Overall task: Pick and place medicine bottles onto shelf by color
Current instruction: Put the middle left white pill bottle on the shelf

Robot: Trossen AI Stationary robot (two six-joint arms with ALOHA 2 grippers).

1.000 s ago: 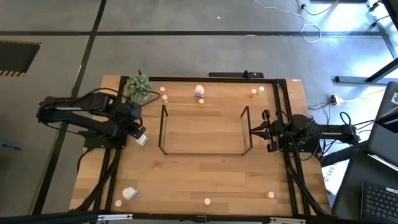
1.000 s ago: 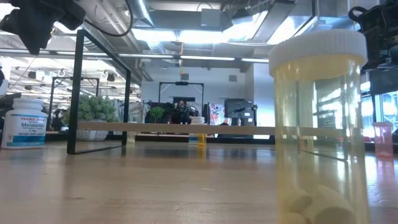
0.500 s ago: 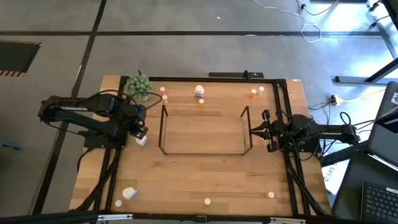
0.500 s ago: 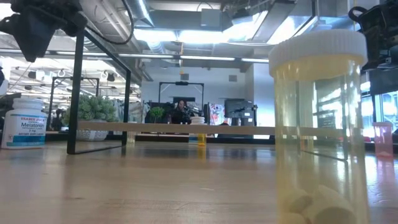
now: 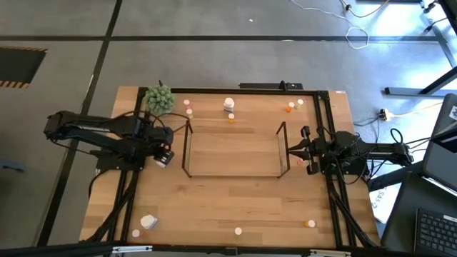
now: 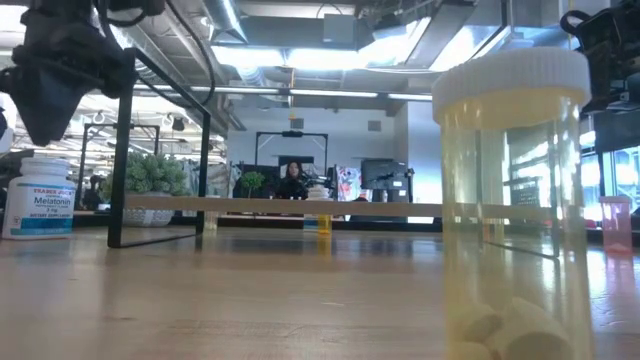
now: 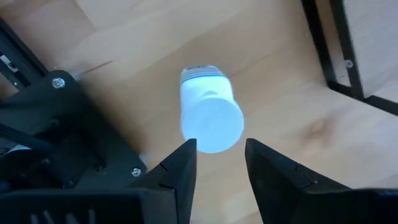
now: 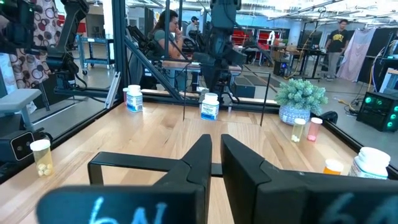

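Hovering over a white medicine bottle [image 5: 163,160], the left tool [image 5: 158,148] sits just left of the shelf [image 5: 233,173], fingers [image 7: 180,171] apart with a gap about as wide as the bottle's cap, and nothing between them. In the left wrist view the bottle [image 7: 209,114] stands upright on the bare wood, its white cap facing the camera and its label mostly hidden under that cap. From table height the same bottle [image 6: 38,197] shows a Melatonin label at the far left, with the dark tool [image 6: 58,68] above it, its tips hard to pick out against the ceiling.

Over on the right, the right tool [image 5: 292,150] waits just outside the shelf's right end, fingers [image 8: 200,160] almost together and empty.

The shelf's wooden base is bare from above. Beyond its far edge stand another white bottle [image 5: 228,105], a small orange bottle [image 5: 231,119] and a pink one [image 5: 189,112], with the green plant [image 5: 159,99] at the far left corner. A third white bottle [image 5: 148,222] stands near the front left.

Up close in the low view, a clear yellow bottle [image 6: 512,215] with a white cap fills the right side, cut off at the bottom, pills blurred inside. People in the room beyond can be made out.
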